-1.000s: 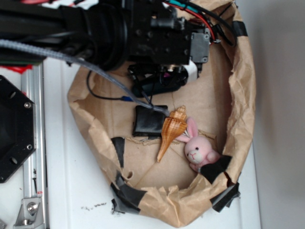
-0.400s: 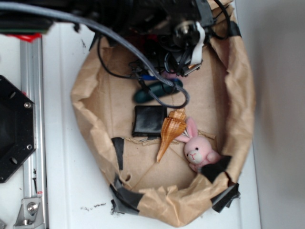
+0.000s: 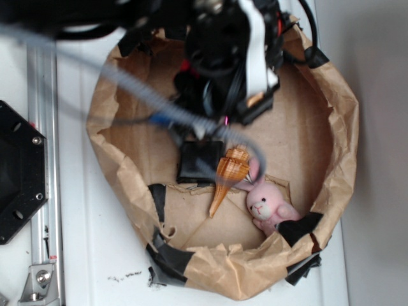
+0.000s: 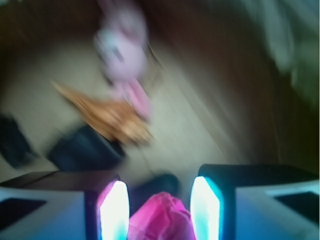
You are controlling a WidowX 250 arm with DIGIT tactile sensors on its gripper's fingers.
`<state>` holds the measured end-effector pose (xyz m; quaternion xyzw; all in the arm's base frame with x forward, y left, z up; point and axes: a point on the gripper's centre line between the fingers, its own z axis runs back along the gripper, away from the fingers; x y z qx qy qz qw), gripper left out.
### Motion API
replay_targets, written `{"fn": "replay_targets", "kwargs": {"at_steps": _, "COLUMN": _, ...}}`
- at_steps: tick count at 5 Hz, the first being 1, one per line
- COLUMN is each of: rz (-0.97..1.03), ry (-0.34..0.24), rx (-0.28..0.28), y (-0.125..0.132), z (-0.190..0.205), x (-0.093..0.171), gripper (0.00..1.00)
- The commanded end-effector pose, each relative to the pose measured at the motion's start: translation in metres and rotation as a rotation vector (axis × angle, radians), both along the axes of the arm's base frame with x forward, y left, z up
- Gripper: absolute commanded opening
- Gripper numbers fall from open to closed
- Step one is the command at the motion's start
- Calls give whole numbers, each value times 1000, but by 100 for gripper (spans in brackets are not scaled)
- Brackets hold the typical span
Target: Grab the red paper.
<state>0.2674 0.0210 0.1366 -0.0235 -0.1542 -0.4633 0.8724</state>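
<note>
In the wrist view, the red paper (image 4: 160, 217) is a crumpled magenta-red wad at the bottom edge, filling the gap between my two lit fingers. My gripper (image 4: 159, 200) is closed on it from both sides. The paper stays sharp while the floor behind it is smeared. In the exterior view my black arm (image 3: 223, 57) hangs over the back of the brown paper ring and hides the gripper and nearly all of the red paper.
A brown paper wall (image 3: 331, 127) with black tape patches rings the work area. Inside lie a pink bunny (image 3: 268, 207), an orange shell (image 3: 227, 178) and a black square pad (image 3: 199, 160). An aluminium rail (image 3: 41, 159) and a black plate (image 3: 16, 172) are at the left.
My arm has swung and now fills the upper middle of the ring, with its cable drooping over the black pad. The dark green object seen earlier is hidden. Bunny and shell stayed put.
</note>
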Motion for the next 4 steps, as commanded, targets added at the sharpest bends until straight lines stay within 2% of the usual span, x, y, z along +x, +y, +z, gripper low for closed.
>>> {"fn": "replay_targets", "kwargs": {"at_steps": 1, "rz": 245, "ry": -78, "rx": -129, "y": -47, "z": 88, "x": -11, "gripper": 0}}
{"fn": "replay_targets", "kwargs": {"at_steps": 2, "rz": 368, "ry": -130, "rx": -196, "y": -44, "z": 82, "x": -13, "gripper": 0}}
{"fn": "replay_targets", "kwargs": {"at_steps": 3, "rz": 438, "ry": -173, "rx": -202, "y": -41, "z": 63, "x": 3, "gripper": 0}}
{"fn": "replay_targets", "kwargs": {"at_steps": 4, "rz": 473, "ry": -189, "rx": -166, "y": -29, "z": 52, "x": 15, "gripper": 0}}
